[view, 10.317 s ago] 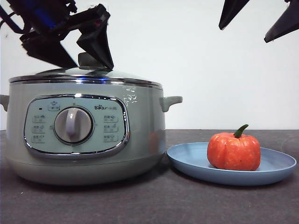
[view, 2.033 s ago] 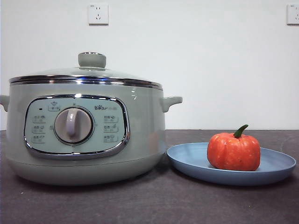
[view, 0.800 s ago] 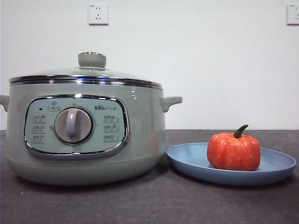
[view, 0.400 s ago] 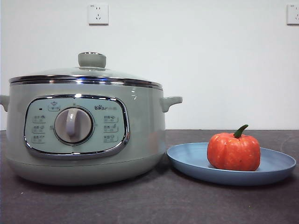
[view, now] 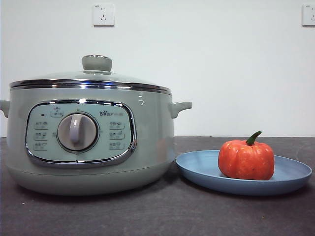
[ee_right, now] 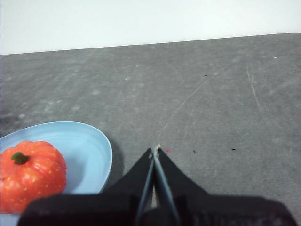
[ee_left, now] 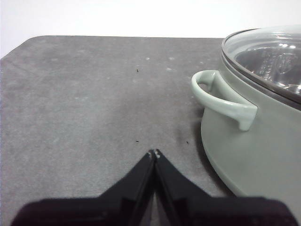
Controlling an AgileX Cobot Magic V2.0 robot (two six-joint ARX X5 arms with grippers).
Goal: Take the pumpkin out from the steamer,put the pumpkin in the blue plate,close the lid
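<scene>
All 3 steps look done, by the present lie: small orange-red ribbed toy pumpkin [view: 246, 160] resting in wide light-blue plate [view: 197, 169], just beside clenched, empty right gripper [ee_right: 155, 149]; domed glass lid [view: 88, 77] seated on large sage-green steamer [view: 147, 142], near clenched, empty left gripper [ee_left: 154, 153]. Nothing left to grasp; next, probably only staying clear.

Left tool [ee_left: 154, 153]: two matte black jaws, each a flat wedge narrowing to a point, pale scuffed specks at the tips, rising from a broad black base. Right tool [ee_right: 155, 149]: same black wedge jaws, thin pale edge along the inner seam, light-worn tips.
</scene>
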